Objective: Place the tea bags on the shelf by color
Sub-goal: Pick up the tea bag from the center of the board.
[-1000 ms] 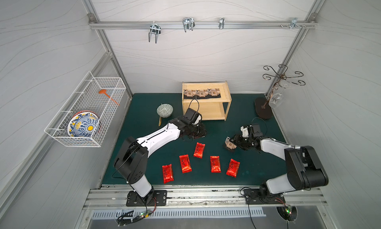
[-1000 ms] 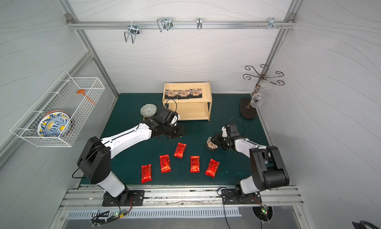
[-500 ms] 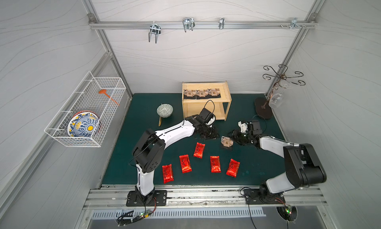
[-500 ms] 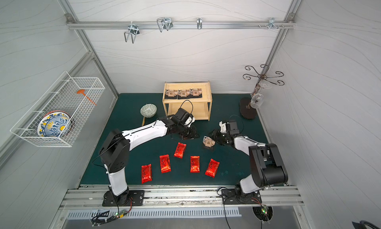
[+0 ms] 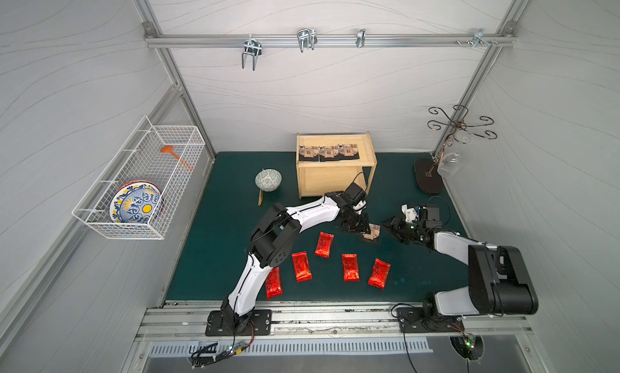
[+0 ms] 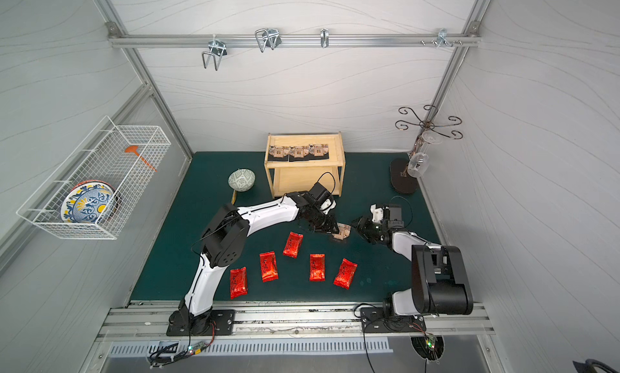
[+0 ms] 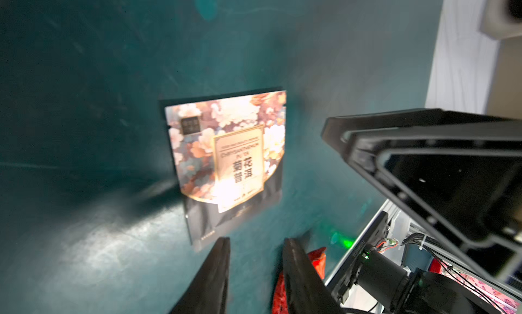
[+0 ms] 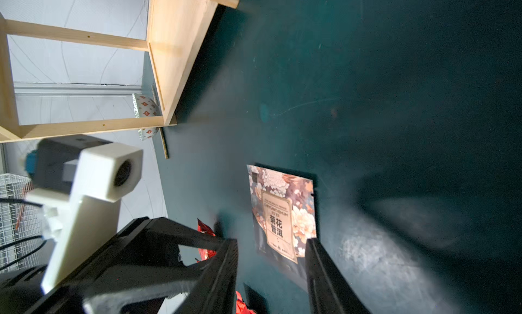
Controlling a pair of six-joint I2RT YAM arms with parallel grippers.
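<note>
Working over a green bench (image 5: 214,254). Well behind both claws, at the back: a shelf (image 5: 330,181), with three beige bags (image 5: 328,152) in a row on the top tier and nothing seen on the lower one.

Reaching in from opposite sides: left claw (image 5: 361,229) and right claw (image 5: 389,225), tips facing, near each other. Left one narrow but parted, nothing between the fingers (image 7: 217,270). Right one parted a little wider, just short of a packet, nothing between the fingers.

Between the two claws, lying on the bench: the fourth beige bag (image 5: 373,233), just ahead of the left tips. Nearer the robot than both claws, in a loose row: five red bags (image 5: 350,267), all on the bench.

Judged as the pick of the last beige bag, with the red bags untouched. Next: settle on one claw, pinch an edge or a raised corner, lift clear of the other claw, then carry to the top tier beside the three already there. After that, red bags to the lower tier.
</note>
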